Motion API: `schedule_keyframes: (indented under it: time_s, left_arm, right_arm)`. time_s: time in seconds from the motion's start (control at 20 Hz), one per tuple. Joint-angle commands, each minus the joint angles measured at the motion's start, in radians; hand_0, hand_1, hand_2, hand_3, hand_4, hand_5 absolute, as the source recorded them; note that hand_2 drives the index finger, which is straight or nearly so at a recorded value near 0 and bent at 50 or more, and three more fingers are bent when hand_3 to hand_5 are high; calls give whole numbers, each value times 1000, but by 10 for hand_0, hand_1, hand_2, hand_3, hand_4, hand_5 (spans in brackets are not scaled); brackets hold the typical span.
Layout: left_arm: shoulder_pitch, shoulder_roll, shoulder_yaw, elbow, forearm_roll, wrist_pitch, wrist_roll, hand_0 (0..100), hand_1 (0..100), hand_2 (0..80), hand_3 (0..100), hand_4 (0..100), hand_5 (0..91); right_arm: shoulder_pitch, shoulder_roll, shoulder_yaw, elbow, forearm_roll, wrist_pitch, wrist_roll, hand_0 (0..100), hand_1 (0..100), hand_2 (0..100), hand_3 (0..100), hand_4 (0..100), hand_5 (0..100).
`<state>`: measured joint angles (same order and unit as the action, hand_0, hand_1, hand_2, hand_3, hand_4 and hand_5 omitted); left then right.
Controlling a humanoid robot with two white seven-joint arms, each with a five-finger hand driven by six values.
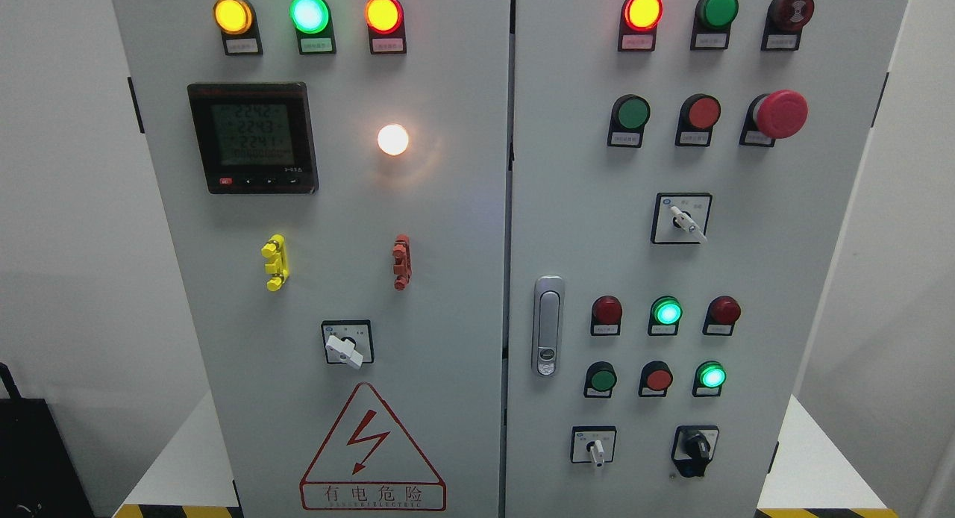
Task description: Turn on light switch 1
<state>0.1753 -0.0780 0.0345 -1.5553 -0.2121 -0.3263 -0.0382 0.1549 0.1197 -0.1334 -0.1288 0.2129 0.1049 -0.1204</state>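
Neither robot hand is in view, so I cannot tell the state of either.

The grey steel two-door control cabinet fills the frame. On its left door, a small yellow plastic lever switch and a matching orange-red lever switch sit level with each other and well apart. The labels are too small to read, so which one is "switch 1" is not settled. A round white lamp glows directly above the orange-red one. This fits a light switch that is already on, and it equally fits a lamp fed by another circuit.

In my judgement, any contact with either lever calls for a single fingertip moved along the lever's own travel, because the parts are small.

Nearby items to keep clear of:
- the black digital meter with green display, above the yellow lever
- the white-knobbed rotary selector, below and between the levers
- the chrome door handle
- the red mushroom stop button (right door, far from the levers)

Nothing stands in front of the panel.
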Motion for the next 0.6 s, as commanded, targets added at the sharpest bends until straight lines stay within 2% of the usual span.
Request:
schedule_keyframes:
  time_s: [0.0,0.05,0.15,0.35,0.5,0.55]
  left_arm:
    - [78,37,169,591,3,-20,-29,0,162,355,611,655,275]
    - [82,38,170,656,3,-19,-29,0,162,307,506,551,188]
    - [87,38,173,794,3,-14,-26,0,168,221,395,447,106]
    - [67,41,168,1084,0,13,-23,0,178,113,255,324,19]
    - [17,41,165,1207,2,209,-23,0,140,9,160,246,0]
    - [9,41,163,1225,2,264,-25,0,134,0,141,229,0]
  right_arm:
    - [0,0,0,0,0,-1,-1,53,0,0,0,0,0]
    - [0,0,0,0,0,-1,1,53,0,0,0,0,0]
    - [0,0,0,0,0,-1,1,53,0,0,0,0,0]
    - [0,0,0,0,0,-1,1,53,0,0,0,0,0]
    - [0,0,0,0,0,-1,-1,54,0,0,0,0,0]
    - [0,0,0,0,0,-1,1,54,0,0,0,0,0]
